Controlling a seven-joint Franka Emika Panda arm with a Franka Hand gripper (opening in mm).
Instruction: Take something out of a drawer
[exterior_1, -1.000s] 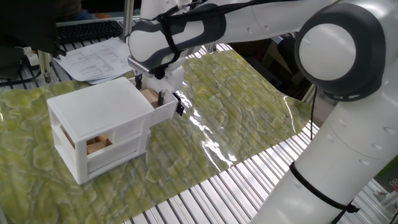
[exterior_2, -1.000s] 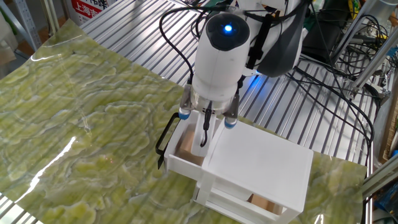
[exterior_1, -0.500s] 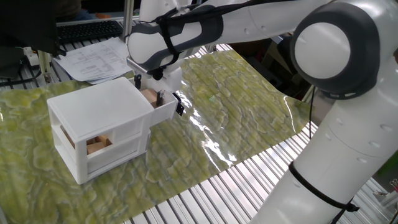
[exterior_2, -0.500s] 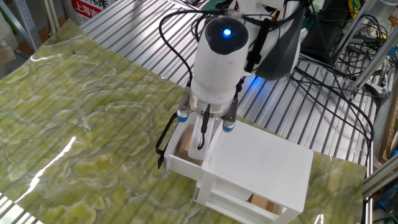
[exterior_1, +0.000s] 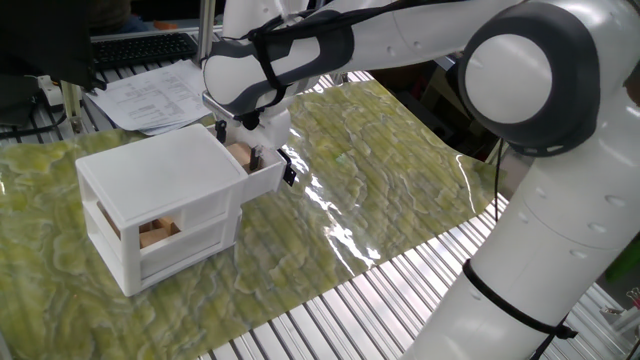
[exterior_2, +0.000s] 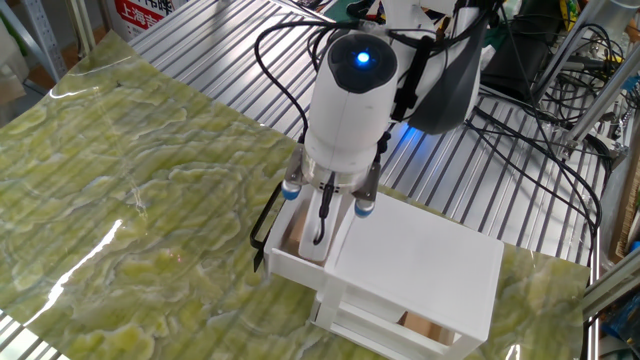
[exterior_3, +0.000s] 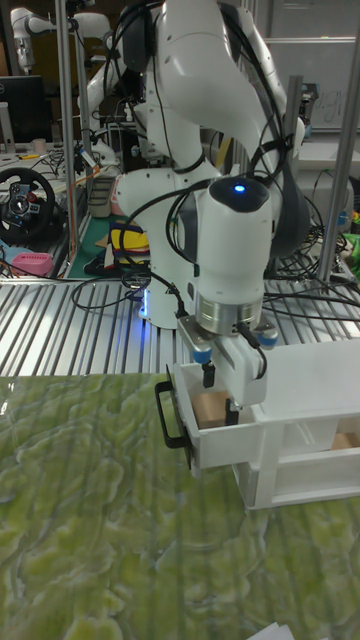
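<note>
A robotics lab; metal-slat bench (exterior_2: 520, 190), cable tangles (exterior_2: 540, 120), a racing wheel (exterior_3: 22, 192) (oddly).

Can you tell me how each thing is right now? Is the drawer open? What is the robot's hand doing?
upper drawer: pulled open, black handle at its front.
lower drawer: pushed in, tan blocks showing inside.
wooden block: in the open upper drawer, between the fingers.
gripper: reaching down into the upper drawer, fingers either side of the block; open, not gripping it.
</note>
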